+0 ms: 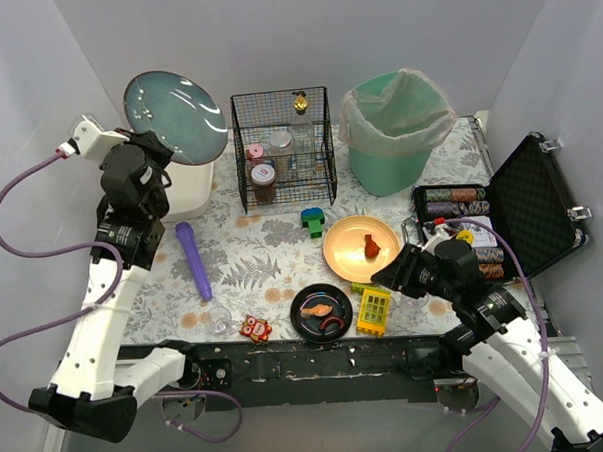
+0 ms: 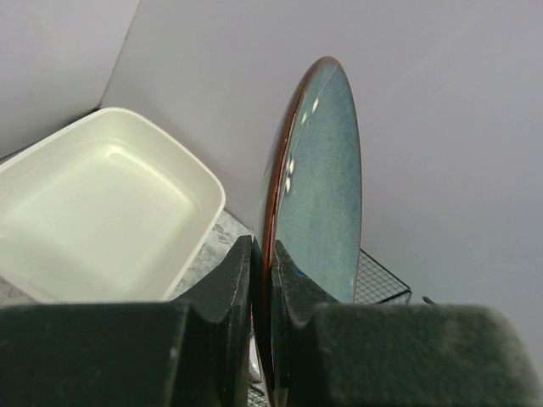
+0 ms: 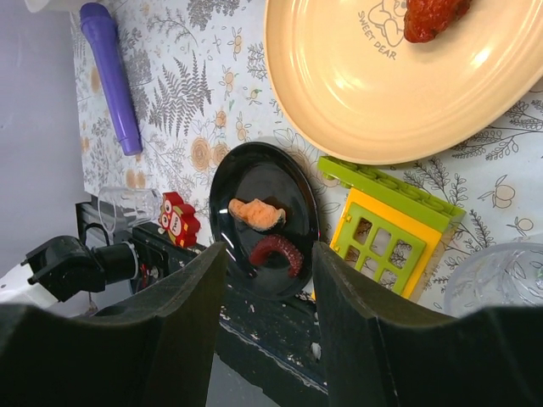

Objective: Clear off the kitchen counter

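Note:
The kitchen counter [image 1: 253, 263] has a leaf-print cloth and a scuffed black front edge. At the back left, my left gripper [image 1: 164, 155] [image 2: 265, 251] is shut on the rim of a teal plate [image 1: 175, 116] [image 2: 318, 178], held on edge above a white tub [image 1: 192, 191] [image 2: 102, 203]. My right gripper [image 1: 386, 275] [image 3: 270, 254] hangs half open over the cloth with nothing between its fingers. Just beyond its tips is a black plate [image 1: 321, 312] [image 3: 254, 182] with two food pieces. A peach plate [image 1: 360, 245] [image 3: 382, 85] carries a red food piece [image 3: 428, 17].
A yellow-green toy window [image 1: 373, 310], purple cylinder [image 1: 194, 259], red owl block [image 1: 254, 329], clear cup [image 1: 218, 321] and green-blue toy [image 1: 312, 222] lie on the cloth. At the back stand a wire basket [image 1: 283, 147] and bagged green bin [image 1: 398, 132]. An open chip case [image 1: 501, 217] sits right.

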Tool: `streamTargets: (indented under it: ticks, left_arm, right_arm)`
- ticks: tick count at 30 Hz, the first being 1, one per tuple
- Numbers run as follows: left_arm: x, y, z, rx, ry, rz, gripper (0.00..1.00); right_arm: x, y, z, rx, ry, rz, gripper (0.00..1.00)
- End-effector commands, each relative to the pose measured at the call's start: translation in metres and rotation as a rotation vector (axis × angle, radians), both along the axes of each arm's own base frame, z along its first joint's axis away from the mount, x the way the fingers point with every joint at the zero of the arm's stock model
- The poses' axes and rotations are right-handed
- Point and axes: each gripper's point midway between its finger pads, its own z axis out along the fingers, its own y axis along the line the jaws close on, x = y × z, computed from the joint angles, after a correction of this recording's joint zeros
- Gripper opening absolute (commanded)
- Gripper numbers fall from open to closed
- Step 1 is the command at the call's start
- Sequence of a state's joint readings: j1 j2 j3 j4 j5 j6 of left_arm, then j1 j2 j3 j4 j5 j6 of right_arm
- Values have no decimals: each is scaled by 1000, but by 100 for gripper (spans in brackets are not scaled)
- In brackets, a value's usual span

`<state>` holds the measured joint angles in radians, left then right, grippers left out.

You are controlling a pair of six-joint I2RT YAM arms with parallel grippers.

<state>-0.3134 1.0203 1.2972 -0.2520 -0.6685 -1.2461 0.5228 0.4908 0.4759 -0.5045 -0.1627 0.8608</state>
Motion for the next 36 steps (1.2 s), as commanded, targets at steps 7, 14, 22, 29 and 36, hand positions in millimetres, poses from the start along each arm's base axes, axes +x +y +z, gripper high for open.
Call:
streamTargets:
  ticks: [7,14,22,29,36]
  left_arm:
    - [25,51,11,-248,-132,-83,0]
    - [48,100,-48,-335,-54,-94,0]
    - [84,120,-107,-389,22,-128,0]
    - [111,137,-149,-426,49,-83,0]
    - [150,151,-194,-463,96,-83,0]
  right_arm:
    - [2,-1,3,6,-13,-7,53]
    - [1,-2,-3,-8,6,-9,53]
    - [8,1,-14,-12,27,-23,53]
    - [11,4,-24,-21,50,-14,52]
    - [11,7,-30,-19,60,-6,52]
